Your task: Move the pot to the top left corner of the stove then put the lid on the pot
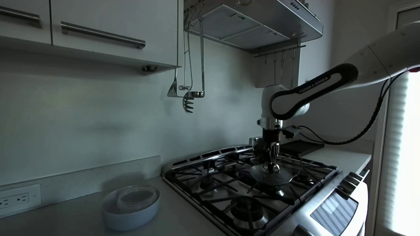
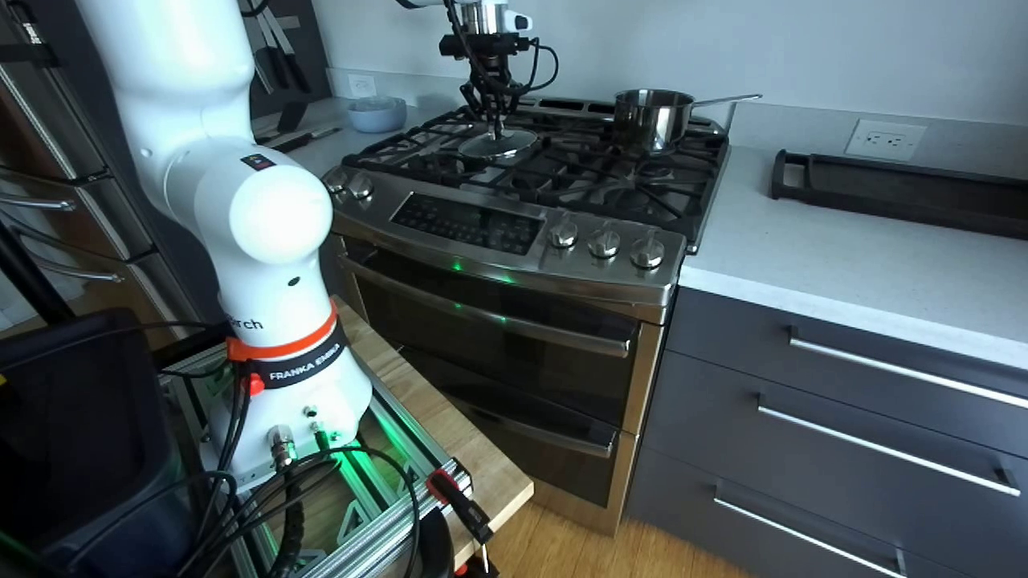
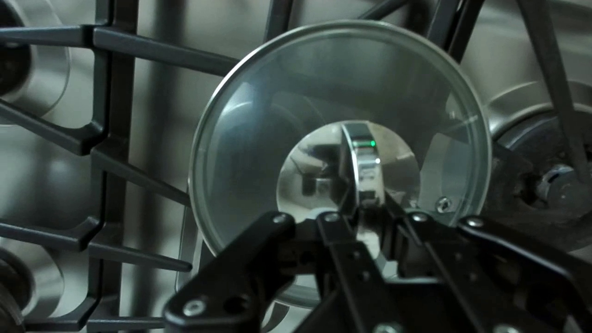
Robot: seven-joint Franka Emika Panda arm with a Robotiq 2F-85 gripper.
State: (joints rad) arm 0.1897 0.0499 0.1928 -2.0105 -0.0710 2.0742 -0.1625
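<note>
Gripper (image 3: 370, 208), clamped on the arched handle (image 3: 364, 159) of the lid (image 3: 314, 148), likely for a level carry. Lid: over the stove (image 2: 554, 261), left of its middle as I face it; touching the grate (image 3: 112, 194) or apart, I cannot tell. Pot (image 2: 652, 124): upright, uncovered, at the back right, long handle (image 2: 727, 100) turned away from the lid, presumably to ease covering.

Over there a pale bluish round bowl (image 1: 129, 221) cradles a clear round container (image 1: 137, 199), silvery metal utensils (image 1: 197, 94) dangle beside a white wall cabinet (image 1: 115, 21) near a grey metal range hood (image 1: 262, 24), and a long black rectangular tray (image 2: 907, 191) lies above dark grey drawers (image 2: 851, 474), near a white electrical outlet (image 2: 885, 140).
</note>
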